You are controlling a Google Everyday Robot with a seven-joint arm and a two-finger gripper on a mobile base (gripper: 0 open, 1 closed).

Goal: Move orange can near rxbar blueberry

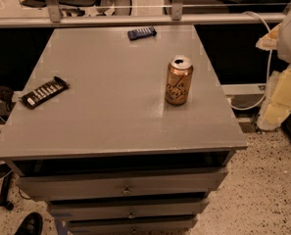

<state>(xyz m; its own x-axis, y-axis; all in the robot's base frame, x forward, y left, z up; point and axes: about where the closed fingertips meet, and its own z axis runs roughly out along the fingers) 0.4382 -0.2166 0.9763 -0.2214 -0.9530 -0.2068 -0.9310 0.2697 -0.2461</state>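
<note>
The orange can stands upright on the right half of the grey cabinet top, with its silver top opened. The rxbar blueberry, a small flat dark-blue wrapper, lies near the far edge of the top, well behind the can and a little to its left. My gripper is partly in view at the right edge; no fingers show over the cabinet or near the can.
A longer black bar with white blocks lies near the left edge. Drawers front the cabinet below. My pale white and cream gripper and a cable sit off the right side. A metal rail runs behind.
</note>
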